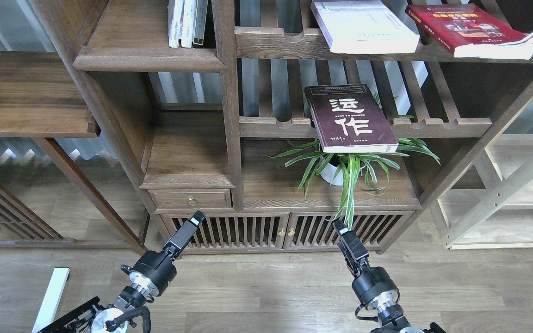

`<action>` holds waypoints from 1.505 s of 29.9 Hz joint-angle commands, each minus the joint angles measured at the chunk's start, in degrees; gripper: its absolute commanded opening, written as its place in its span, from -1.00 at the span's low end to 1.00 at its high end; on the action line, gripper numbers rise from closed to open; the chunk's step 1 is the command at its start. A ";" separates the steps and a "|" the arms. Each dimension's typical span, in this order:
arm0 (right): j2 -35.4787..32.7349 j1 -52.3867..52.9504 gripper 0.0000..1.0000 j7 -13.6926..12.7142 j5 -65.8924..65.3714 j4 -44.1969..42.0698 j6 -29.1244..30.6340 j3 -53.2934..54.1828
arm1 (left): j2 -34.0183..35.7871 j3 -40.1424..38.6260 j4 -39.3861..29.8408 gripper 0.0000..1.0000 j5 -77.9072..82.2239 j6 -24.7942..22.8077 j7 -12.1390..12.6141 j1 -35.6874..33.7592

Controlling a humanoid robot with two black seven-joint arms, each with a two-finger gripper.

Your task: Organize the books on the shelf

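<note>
Walnut shelf, solid board w/ rounded moulded front edge, sits upper left; thin white- and black-spined books stand upright at its right end, against the post. Rest of board bare.

Left hand hangs low, in front of slatted cabinet doors, just below small drawer. Fingers seen end-on & dark, so can't tell if clenched or released; nothing visibly in it.

Centre: maroon-brown book w/ big white characters lies flat on mid slatted shelf, front end overhanging the rail, above spider plant in white pot.

Right hand also low, before cabinet doors, just under drooping plant leaves, well apart from every book. State: can't tell, same dark end-on look.

Top slatted shelf: thick white-lavender paperback lying flat, overhanging front rail. Right of it, red book w/ gold strip, flat too, angled, pages sticking out past the rail. The two are near, not touching.
</note>
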 commanded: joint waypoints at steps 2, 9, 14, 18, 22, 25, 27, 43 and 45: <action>0.00 0.74 1.00 -0.09 0.00 -0.33 0.00 -0.47 | -0.16 0.09 0.07 0.99 0.00 0.00 -0.01 0.07; 0.00 1.09 1.00 -0.09 0.00 -0.68 0.00 -0.56 | -0.07 1.06 -0.02 0.99 0.00 0.00 -0.01 -0.28; 0.00 1.26 1.00 -0.09 0.09 -0.68 0.00 -0.47 | -0.16 1.15 -0.02 0.98 0.00 0.00 -0.01 -0.46; 0.00 2.40 1.00 0.17 0.35 -0.68 0.00 -0.12 | -0.16 1.15 -0.02 0.99 0.00 0.00 -0.01 -1.34; 0.00 3.46 1.00 0.53 0.35 -0.68 0.00 -0.12 | -0.07 1.06 0.16 0.98 0.00 0.00 -0.09 -1.95; 0.00 3.55 1.00 0.53 0.96 -0.68 0.00 -0.29 | -0.07 1.15 0.51 0.99 0.00 0.00 -0.09 -1.78; 0.00 3.64 1.00 0.53 2.10 -0.68 0.00 -0.65 | -0.07 1.06 0.51 0.99 0.00 0.00 -0.09 -1.78; 0.00 4.78 1.00 0.35 2.90 -1.91 0.00 -0.91 | 0.02 1.15 0.51 0.99 0.00 0.00 -0.09 -1.25; 0.00 5.13 1.00 0.35 2.90 -1.91 0.00 -0.91 | 0.11 1.15 0.60 0.99 0.00 0.00 -0.09 -1.16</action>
